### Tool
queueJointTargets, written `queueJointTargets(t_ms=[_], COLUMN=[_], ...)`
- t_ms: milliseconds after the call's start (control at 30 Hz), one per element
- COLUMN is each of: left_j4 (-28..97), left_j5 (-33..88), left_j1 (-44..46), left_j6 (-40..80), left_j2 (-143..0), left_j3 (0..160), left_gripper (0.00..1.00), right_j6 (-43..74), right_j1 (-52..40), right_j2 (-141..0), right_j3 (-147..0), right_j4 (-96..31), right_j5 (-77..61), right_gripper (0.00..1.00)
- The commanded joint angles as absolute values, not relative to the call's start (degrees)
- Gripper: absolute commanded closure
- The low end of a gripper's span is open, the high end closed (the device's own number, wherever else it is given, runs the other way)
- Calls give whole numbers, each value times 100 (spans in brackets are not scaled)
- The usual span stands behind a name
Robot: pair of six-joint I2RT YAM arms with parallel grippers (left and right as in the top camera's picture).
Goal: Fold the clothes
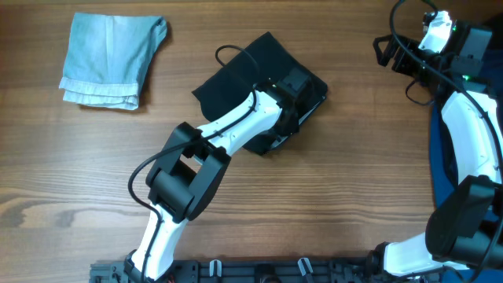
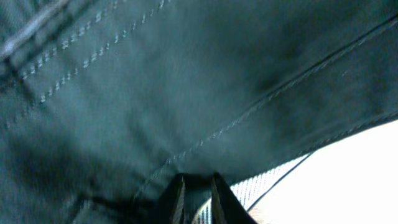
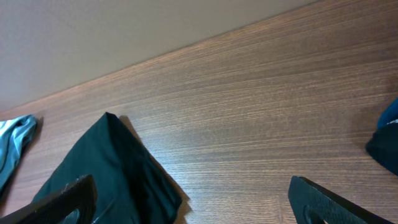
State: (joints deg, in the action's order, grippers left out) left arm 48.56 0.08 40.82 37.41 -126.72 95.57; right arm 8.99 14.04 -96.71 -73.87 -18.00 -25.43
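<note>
Closest to my left wrist camera, the left gripper (image 2: pixel 196 198) has its jaws drawn almost together, with a dark fold of the shorts (image 2: pixel 186 93) nipped between them. The cloth fills nearly that whole view: plain black, with rows of stitching (image 2: pixel 93 59) running slantwise and a seam crossing toward the right. Along the lower edge a white strip (image 2: pixel 268 183) peeks out from under the black.

From overhead, the shorts (image 1: pixel 236 79) lie on the table (image 1: pixel 354 173) a little above centre, bunched into an uneven, angular heap, with my left arm reaching over them so its wrist covers their right part.

My right gripper (image 3: pixel 193 200) hangs with its jaws spread wide and nothing between them, well to the right of the shorts (image 3: pixel 106 168).

A navy garment (image 1: pixel 435 157) lies at the right edge, partly under the right arm. Farthest off, at the upper left, a pale blue garment (image 1: pixel 110 59) lies folded, well apart from the shorts.
</note>
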Motion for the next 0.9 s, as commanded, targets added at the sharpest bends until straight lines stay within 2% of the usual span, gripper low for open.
queueJointTargets(t_ms=[0,167,200,233,333,367,400,433,467,567,600,867], left_j4=[5658,6626,6711,6785,6814,6766,6676,6615,6593,6604,6611,6307], left_j5=[-303,-1103,-1100,-950,-270,-178,-82,156,416,489,486,467], left_j1=[4040,3592,3461,3227,2716,2469,2294,2095,1942,1712,1706,1697], left_j6=[3439,2847,2847,2849,2856,2897,2895,2893,2893,2897,2930,3393], left_j2=[-12986,-12986,-12975,-12916,-12390,-12007,-11719,-11404,-11159,-10829,-10849,-11629], left_j3=[9452,9452,9452,9454,9520,9550,9555,9555,9555,9553,9546,9067], left_gripper=[82,78,81,94,94,84,70,51,38,12,0,0], right_j6=[908,908,906,906,908,906,910,908,906,906,908,906], right_j1=[1396,1396,1396,1396,1396,1396,1396,1396,1396,1396,1396,1396], right_j2=[-9741,-9741,-9741,-9741,-9741,-9741,-9741,-9741,-9741,-9741,-9741,-9741], right_j3=[-7360,-7358,-7360,-7360,-7360,-7360,-7360,-7360,-7360,-7360,-7360,-7360], right_j4=[-1782,-1782,-1785,-1782,-1782,-1782,-1782,-1782,-1782,-1782,-1782,-1782], right_j5=[-2502,-2502,-2502,-2502,-2502,-2502,-2502,-2502,-2502,-2502,-2502,-2502], right_gripper=[1,1,1,1,1,0,1,0,1,0,1,1])
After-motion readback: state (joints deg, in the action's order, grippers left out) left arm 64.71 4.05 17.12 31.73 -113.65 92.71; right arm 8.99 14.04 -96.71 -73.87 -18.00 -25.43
